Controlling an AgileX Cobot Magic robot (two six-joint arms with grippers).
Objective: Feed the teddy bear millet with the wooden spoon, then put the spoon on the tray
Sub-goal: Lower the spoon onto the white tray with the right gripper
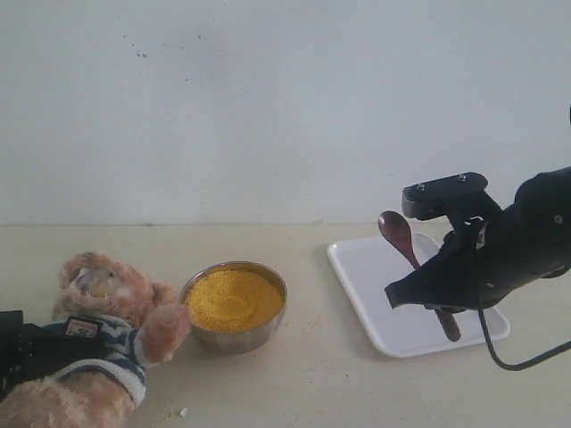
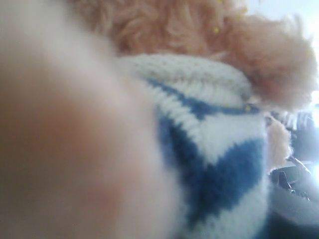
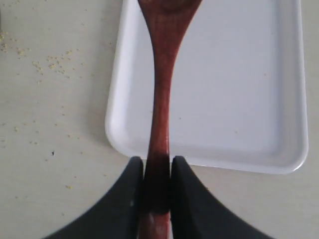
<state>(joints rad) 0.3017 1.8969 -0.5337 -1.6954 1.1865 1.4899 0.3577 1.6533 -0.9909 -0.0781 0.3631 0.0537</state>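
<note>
Right hand [image 3: 157, 164]: clamped on the handle of the wooden spoon [image 3: 162, 89], held over the tray [image 3: 239, 74] at the right side of the table [image 1: 294, 383].
Left hand [image 1: 20, 349]: against the teddy bear [image 1: 107, 299] at the table's near left corner; grip cannot be told.
Millet [image 1: 232, 299]: heaped in the steel bowl [image 1: 236, 341], just beside the bear's paw.

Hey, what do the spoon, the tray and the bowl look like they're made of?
Spoon: wood, going by the reddish-brown grain, with a smooth, slightly glossy finish.
Tray: probably plastic; plain white, smooth, with a moulded rounded rim.
Bowl: metal, likely steel; grey, shiny wall.
</note>
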